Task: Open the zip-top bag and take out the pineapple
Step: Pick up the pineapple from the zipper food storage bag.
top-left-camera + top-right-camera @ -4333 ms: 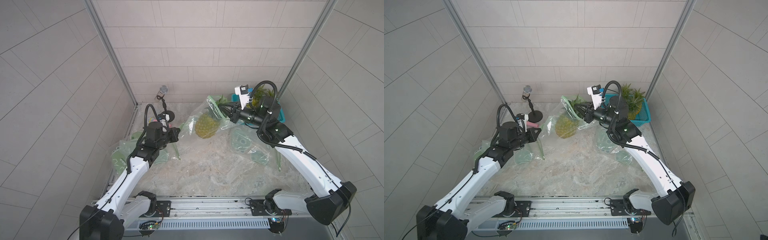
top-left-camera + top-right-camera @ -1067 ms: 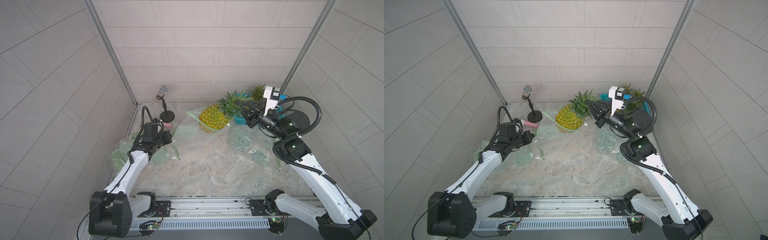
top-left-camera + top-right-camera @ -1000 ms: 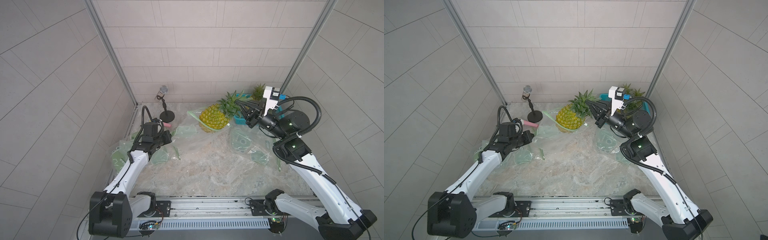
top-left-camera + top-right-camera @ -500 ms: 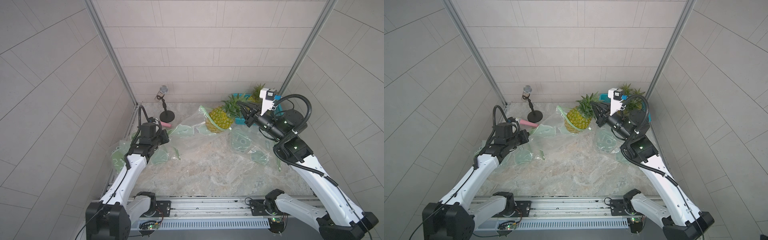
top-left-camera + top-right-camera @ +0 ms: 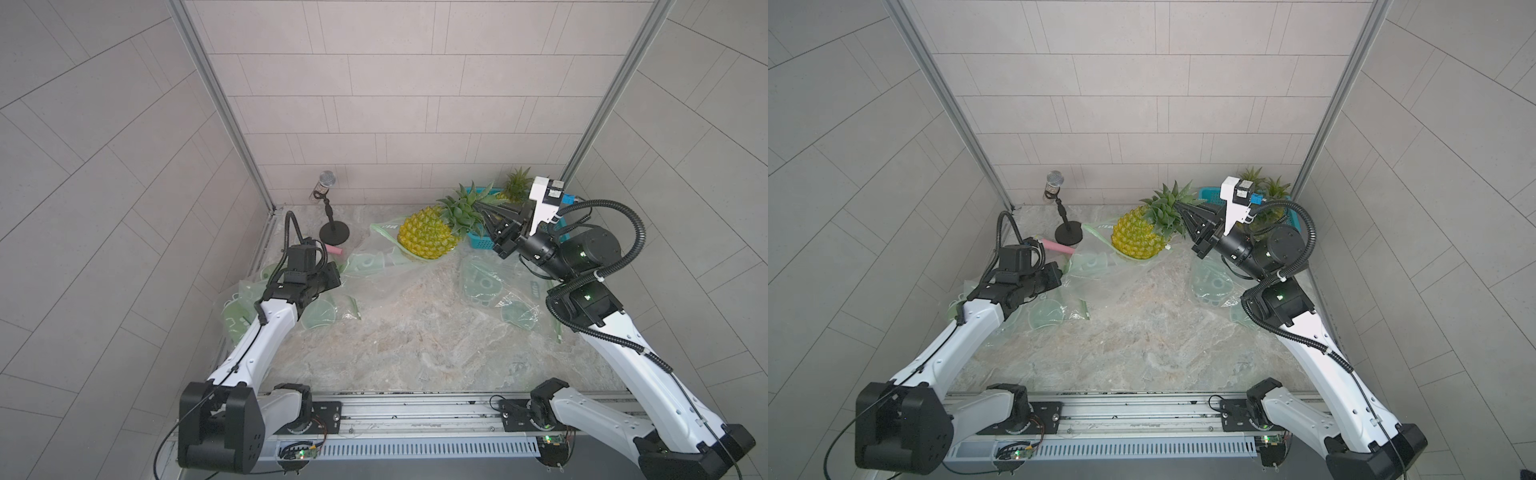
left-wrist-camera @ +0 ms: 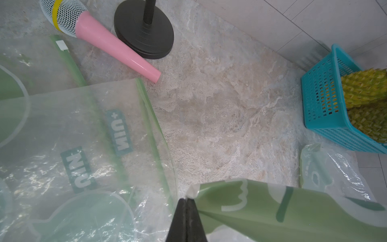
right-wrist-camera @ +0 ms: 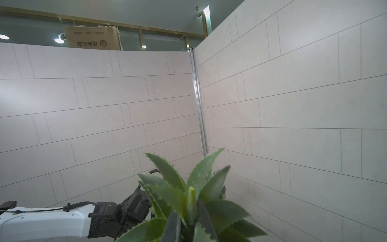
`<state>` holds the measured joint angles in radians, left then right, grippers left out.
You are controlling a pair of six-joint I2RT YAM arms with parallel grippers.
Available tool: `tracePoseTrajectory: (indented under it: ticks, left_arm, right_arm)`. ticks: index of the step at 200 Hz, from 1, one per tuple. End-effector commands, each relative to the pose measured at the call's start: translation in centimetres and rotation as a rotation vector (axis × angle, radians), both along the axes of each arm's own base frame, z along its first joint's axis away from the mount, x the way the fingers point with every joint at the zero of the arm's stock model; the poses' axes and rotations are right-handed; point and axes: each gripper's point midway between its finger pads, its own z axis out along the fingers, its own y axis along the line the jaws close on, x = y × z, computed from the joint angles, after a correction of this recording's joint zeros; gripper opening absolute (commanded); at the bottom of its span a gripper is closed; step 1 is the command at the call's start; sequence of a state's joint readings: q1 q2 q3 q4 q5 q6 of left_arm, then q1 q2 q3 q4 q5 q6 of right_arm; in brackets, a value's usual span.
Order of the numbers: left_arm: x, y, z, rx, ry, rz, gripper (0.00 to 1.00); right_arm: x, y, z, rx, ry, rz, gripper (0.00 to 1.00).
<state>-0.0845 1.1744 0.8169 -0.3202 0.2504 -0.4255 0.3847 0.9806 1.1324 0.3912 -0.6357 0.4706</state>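
Seconds earlier the pineapple (image 5: pixel 424 239) sat wrapped inside the bag (image 6: pixel 261 209); by this moment its yellow body showed bare near the basket (image 6: pixel 320 100) at the back of the surface (image 5: pixel 415 332), only its underside cupped in the bag's mouth. The right gripper (image 5: pixel 1181 210) pinched the leafy crown in its jaws and the left gripper (image 6: pixel 186 204) pinched the bag's far end in its own — a little more pulling apart looked enough to free it

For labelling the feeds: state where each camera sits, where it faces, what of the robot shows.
Top views: above the front rail, looking down; both arms whole.
Left wrist: on left arm, facing the tabletop; left gripper shut on the zip-top bag.
Right wrist: on right arm, facing up the walls; right gripper gripping the pineapple crown.
Shared: teal basket, left wrist and top views.
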Motion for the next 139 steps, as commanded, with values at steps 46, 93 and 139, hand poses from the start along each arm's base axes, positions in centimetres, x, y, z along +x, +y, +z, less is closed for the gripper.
tracePoseTrajectory:
  ticks: [46, 93, 139]
  left_arm:
    - [-0.1, 1.2, 0.1, 0.063, 0.031, 0.019, 0.00]
    - [-0.1, 1.5, 1.2, 0.103, 0.015, 0.022, 0.00]
    - [0.0, -0.2, 1.0, 0.137, 0.035, -0.028, 0.00]
  right_arm:
    - [-6.9, -2.8, 7.9, 0.142, -0.326, 0.032, 0.00]
    - [-6.0, -1.2, 7.9, 0.091, -0.300, 0.101, 0.00]
    - [-4.7, 0.6, 8.1, 0.083, -0.258, 0.189, 0.00]
